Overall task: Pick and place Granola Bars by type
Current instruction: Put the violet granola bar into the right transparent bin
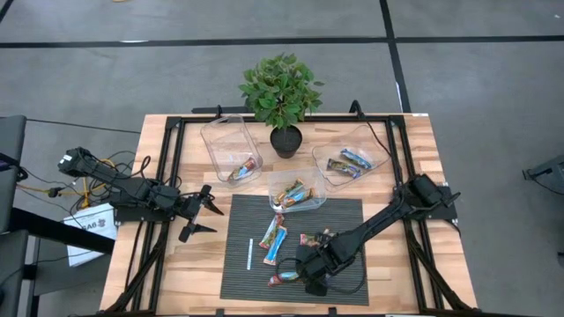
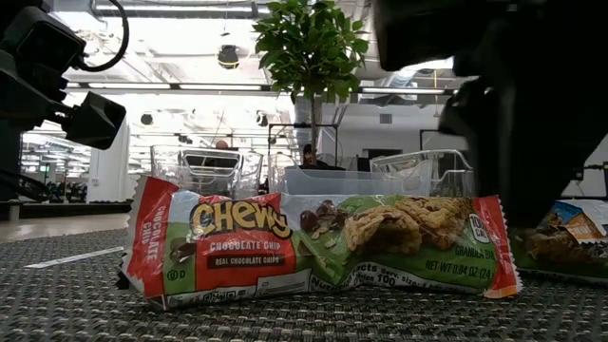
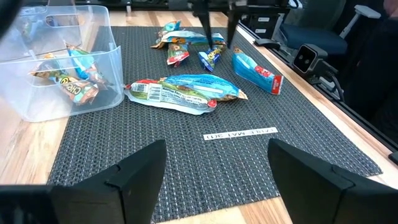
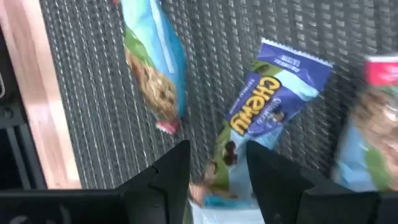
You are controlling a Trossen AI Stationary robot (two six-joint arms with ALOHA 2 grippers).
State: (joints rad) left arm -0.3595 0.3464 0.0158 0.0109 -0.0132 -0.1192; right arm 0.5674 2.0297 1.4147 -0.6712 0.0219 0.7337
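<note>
Filling the low view, a red-and-green Chewy chocolate chip bar (image 2: 323, 249) lies flat on the dark woven mat (image 1: 344, 286), nearest of all the Granola Bars.

From above, the mat covers the lower middle of the wooden worktop (image 1: 441, 264). Loose bars lie scattered on it: a pair (image 1: 272, 239) near the centre, one blue and one red-and-green, with the thin white stick (image 1: 250, 254) at their 9 o'clock, the red-and-green bar again (image 1: 283, 280) at 6 o'clock, and several more (image 1: 311, 239) at 3 o'clock.

The right gripper (image 1: 315, 264) hangs low over the mat between the bars at 6 and 3 o'clock. Its wrist view shows the fingers (image 4: 166, 180) partly apart, straddling a blue Chewy bar (image 4: 264, 118); whether they actually pinch the wrapper I cannot tell.

The left gripper (image 1: 201, 216) hovers at the mat's 9 o'clock edge, fingers (image 3: 140, 174) spread wide and empty.

Three clear bins sit toward 12 o'clock around a potted plant (image 1: 282, 97): the left bin (image 1: 220, 141) holds two bars, the middle bin (image 1: 308, 195), touching the mat's top edge, holds a couple, and the right bin (image 1: 374, 150) holds two.
</note>
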